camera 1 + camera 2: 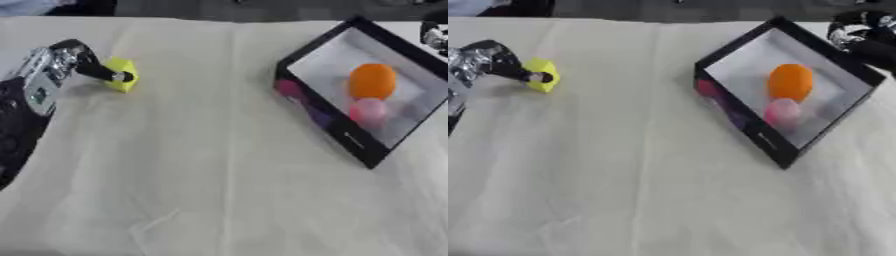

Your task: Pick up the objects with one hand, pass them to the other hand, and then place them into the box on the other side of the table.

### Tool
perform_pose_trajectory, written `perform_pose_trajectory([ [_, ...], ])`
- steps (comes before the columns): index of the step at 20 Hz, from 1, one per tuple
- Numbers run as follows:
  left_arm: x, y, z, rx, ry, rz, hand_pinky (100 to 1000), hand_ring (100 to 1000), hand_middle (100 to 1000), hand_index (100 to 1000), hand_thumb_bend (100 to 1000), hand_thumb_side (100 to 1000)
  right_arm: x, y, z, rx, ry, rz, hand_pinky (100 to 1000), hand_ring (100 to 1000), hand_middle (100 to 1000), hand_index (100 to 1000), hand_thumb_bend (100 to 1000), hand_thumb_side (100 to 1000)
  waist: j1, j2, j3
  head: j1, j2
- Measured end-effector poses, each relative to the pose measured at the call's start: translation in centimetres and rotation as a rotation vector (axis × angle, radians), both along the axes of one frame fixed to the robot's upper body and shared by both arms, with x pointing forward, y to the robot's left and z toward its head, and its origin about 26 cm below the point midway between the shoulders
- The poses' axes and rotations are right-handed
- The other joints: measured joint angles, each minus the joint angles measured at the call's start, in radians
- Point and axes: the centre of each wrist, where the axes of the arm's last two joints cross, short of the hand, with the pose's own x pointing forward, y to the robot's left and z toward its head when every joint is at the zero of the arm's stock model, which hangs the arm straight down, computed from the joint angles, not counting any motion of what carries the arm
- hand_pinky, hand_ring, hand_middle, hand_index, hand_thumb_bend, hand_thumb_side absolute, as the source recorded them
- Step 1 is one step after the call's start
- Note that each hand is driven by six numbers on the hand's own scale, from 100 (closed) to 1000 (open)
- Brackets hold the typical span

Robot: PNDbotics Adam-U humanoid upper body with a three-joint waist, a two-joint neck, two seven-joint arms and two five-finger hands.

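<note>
Robot's left hand (61,67) pinches a yellow block (122,74) near the tabletop's (219,165) far left edge.

A black box (325,121) sits askew toward the far right corner, holding an orange ball (372,80) and a pink ball (368,111). The right hand (866,34) shows beyond the box; its fingers cannot be made out. Bare cloth lies between block and box.
</note>
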Motion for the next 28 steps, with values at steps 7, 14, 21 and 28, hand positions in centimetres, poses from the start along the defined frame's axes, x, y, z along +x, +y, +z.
perform_pose_trajectory([
  [7,0.09,-0.13,-0.19,-0.002,0.001,-0.005,844,774,729,762,642,501,0.02,0.04,-0.02,-0.005,-0.002,0.0,881,797,854,842,100,496,0.0,0.0,-0.002,0.0,0.0],
  [14,0.18,-0.39,-0.34,-0.004,0.003,-0.01,841,771,720,736,587,457,0.03,0.04,-0.04,-0.005,-0.001,0.001,881,797,854,843,100,500,0.0,0.0,-0.003,0.0,0.0],
  [21,0.21,-0.53,-0.34,0.006,0.006,-0.017,835,767,702,675,493,409,0.08,-0.05,-0.15,-0.005,0.005,-0.001,881,797,855,843,100,504,0.0,0.0,-0.004,0.003,0.0],
  [28,0.23,-0.56,-0.29,0.014,0.009,-0.019,835,762,695,649,362,351,0.08,-0.05,-0.18,-0.005,0.005,-0.001,882,798,855,843,100,505,0.0,0.0,-0.004,0.005,0.0],
])
